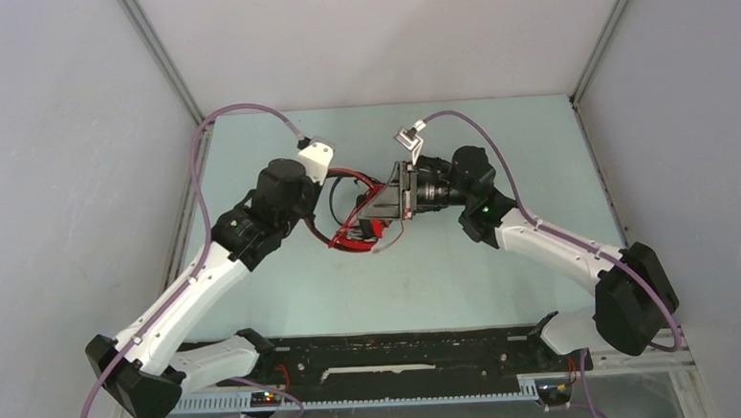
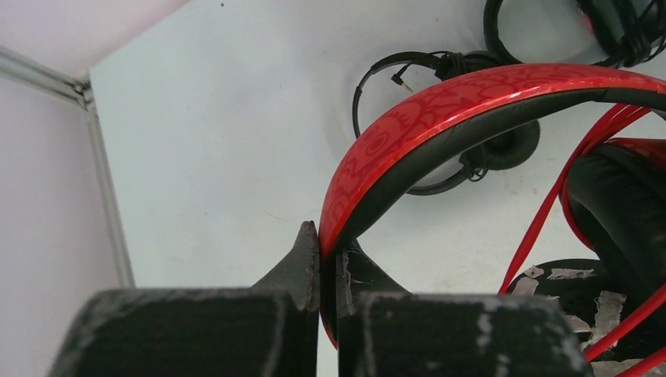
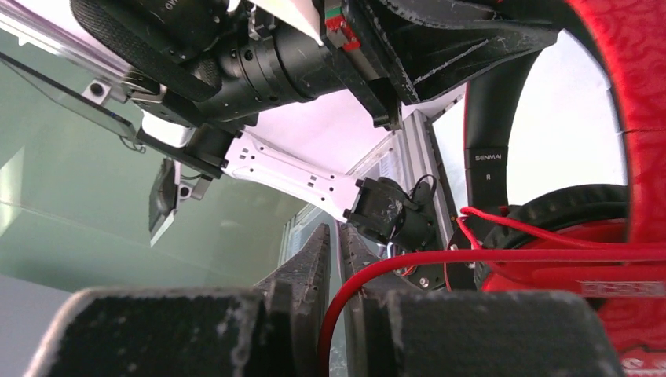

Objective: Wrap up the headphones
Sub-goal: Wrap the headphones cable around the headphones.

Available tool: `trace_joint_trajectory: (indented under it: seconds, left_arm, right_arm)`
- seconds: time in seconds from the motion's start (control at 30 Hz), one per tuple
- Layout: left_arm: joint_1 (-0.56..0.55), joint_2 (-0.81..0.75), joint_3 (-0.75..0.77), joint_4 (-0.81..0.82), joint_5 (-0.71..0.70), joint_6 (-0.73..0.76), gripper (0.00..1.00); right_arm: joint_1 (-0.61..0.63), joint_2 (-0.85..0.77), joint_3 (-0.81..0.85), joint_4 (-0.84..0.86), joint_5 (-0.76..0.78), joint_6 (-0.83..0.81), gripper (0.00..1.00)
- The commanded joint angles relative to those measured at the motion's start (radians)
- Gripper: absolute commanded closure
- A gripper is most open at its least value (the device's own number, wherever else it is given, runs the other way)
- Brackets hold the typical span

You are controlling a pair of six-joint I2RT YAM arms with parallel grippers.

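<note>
The red headset (image 1: pixel 351 237) hangs between my two grippers above the table's middle. My left gripper (image 2: pixel 330 253) is shut on its patterned red headband (image 2: pixel 440 102), which arches up to the right. My right gripper (image 3: pixel 338 250) is shut on the red cable (image 3: pixel 440 258), which runs from between the fingers over to the black ear cup (image 3: pixel 565 216). In the top view the left gripper (image 1: pixel 330 194) and right gripper (image 1: pixel 375 216) are close together. The slim black headset (image 2: pixel 451 118) lies on the table. The bulkier black one (image 2: pixel 620 23) lies beyond it.
The table (image 1: pixel 446 262) is pale green, with grey walls on three sides. A corner rail (image 2: pixel 102 157) stands at the left. The left arm's wrist (image 3: pixel 259 55) hangs close to the left of the right gripper. A black rail (image 1: pixel 403 353) runs along the near edge.
</note>
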Motion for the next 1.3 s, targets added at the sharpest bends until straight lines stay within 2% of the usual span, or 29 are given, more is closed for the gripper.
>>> trace_joint_trajectory:
  seconds: [0.0,0.2,0.47,0.87,1.03,1.27]
  left_arm:
    - [-0.005,0.018,0.11,0.016,-0.043,-0.237,1.0]
    - [-0.005,0.024,0.121,0.013,-0.077,-0.41,1.0]
    - [-0.004,0.018,0.118,0.028,-0.144,-0.509,1.0]
    - [0.001,0.006,0.125,0.055,-0.13,-0.657,1.0]
    - [0.01,-0.006,0.131,0.067,-0.099,-0.703,1.0]
    - [0.057,-0.036,0.144,0.071,-0.018,-0.753,1.0]
  right_arm:
    - [0.048,-0.05,0.063,-0.13,0.093,-0.135,0.88]
    - [0.107,-0.065,0.062,-0.23,0.177,-0.22,0.88]
    - [0.186,-0.086,0.061,-0.287,0.289,-0.311,0.86]
    - [0.29,-0.099,0.062,-0.408,0.514,-0.484,0.81]
    - [0.313,-0.114,0.033,-0.387,0.563,-0.516,0.79]
    - [0.323,-0.19,-0.104,-0.279,0.631,-0.581,0.8]
